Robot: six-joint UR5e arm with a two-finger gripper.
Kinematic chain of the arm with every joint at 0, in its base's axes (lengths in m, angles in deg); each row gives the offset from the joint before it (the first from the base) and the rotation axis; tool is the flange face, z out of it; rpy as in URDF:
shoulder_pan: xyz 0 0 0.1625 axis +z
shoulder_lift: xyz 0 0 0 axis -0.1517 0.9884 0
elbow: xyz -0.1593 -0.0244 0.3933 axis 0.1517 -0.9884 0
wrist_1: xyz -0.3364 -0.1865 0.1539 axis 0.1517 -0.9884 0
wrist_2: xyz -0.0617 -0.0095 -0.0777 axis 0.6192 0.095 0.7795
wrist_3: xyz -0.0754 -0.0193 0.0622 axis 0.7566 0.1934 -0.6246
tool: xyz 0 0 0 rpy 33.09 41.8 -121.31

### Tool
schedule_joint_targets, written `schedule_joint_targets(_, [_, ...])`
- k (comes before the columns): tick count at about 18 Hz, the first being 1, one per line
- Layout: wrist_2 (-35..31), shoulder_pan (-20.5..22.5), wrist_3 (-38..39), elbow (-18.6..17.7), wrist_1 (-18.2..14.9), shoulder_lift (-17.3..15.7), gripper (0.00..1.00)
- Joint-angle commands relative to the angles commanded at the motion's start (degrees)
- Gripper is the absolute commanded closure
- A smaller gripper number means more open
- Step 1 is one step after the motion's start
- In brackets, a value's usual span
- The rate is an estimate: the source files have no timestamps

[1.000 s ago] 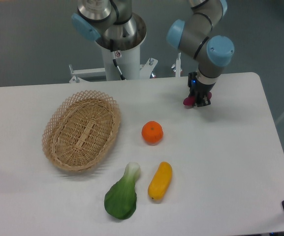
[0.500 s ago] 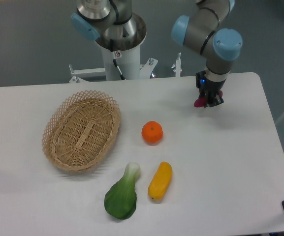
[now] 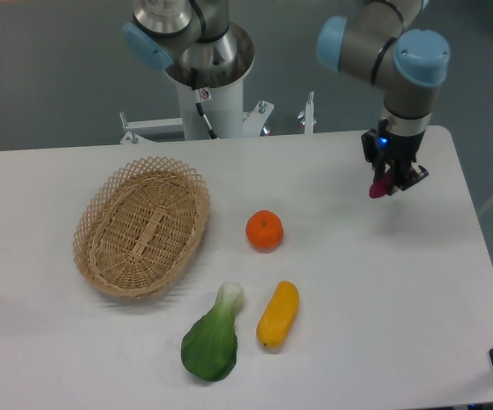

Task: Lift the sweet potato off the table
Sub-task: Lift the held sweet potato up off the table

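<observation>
The sweet potato (image 3: 380,186) is a small magenta-purple tuber. Only part of it shows, between the fingers of my gripper (image 3: 393,181). The gripper is shut on it and holds it above the white table (image 3: 383,290) near the far right corner. The gripper's dark body hides most of the tuber.
A wicker basket (image 3: 142,225) lies at the left. A round orange (image 3: 264,230) sits in the middle. A yellow-orange oblong vegetable (image 3: 278,313) and a green leafy vegetable (image 3: 213,336) lie near the front. The arm's base (image 3: 205,77) stands behind the table's far edge.
The gripper has moved to the right with the sweet potato in it, by about the width of the orange each half second. Nothing else on the table has moved.
</observation>
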State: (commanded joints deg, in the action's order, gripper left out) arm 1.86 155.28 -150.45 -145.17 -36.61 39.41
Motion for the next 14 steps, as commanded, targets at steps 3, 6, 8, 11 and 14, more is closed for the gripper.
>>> schedule_joint_targets(3, [0.27,-0.70,1.50,2.81,-0.96,1.49,0.66])
schedule_joint_targets(6, [0.18,-1.32,3.79,5.80,-2.28,2.46,0.66])
schedule_joint_targets(8, [0.00,-1.50,3.97,7.82,-3.42,3.52,0.66])
schedule_joint_targets(11, [-0.61,-2.37,4.32,10.46,-5.79,4.22,0.66])
schedule_joint_targets(14, [-0.70,-2.46,4.76,10.91,-6.15,4.31,0.66])
